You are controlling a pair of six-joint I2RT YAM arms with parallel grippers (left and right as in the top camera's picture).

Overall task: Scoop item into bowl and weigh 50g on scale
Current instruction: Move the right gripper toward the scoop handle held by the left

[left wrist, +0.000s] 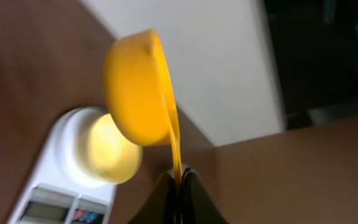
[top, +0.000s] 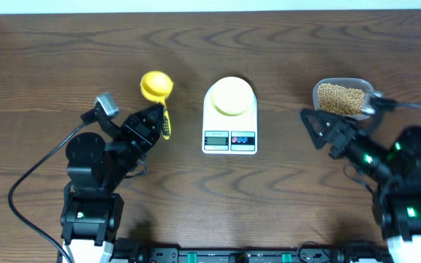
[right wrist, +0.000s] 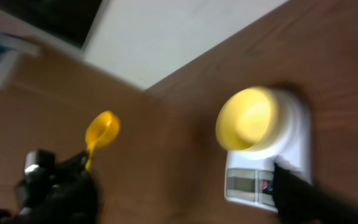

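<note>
While the surface [top: 50, 58] lies open along the frame's top edge, the scale [top: 229, 139] stands mid-frame, carrying the bowl [top: 232, 96], squarely between the clear tub [top: 320, 89] at right and the scoop [top: 155, 85] at left. We see the left tool [top: 162, 123] clenched on the scoop's handle, cup toward the top edge; the right tool [top: 311, 126], spread and empty, is nearer the beans [top: 340, 99] in the tub.

White scale [top: 229, 127] sat flat, display & coloured btns at its front edge. Small pale-yellow bowl [top: 231, 96] stood upright on the scale's back half and looked empty. Tan beans [top: 341, 98] lay piled in a clear tub [top: 319, 93], well right of the scale.
</note>
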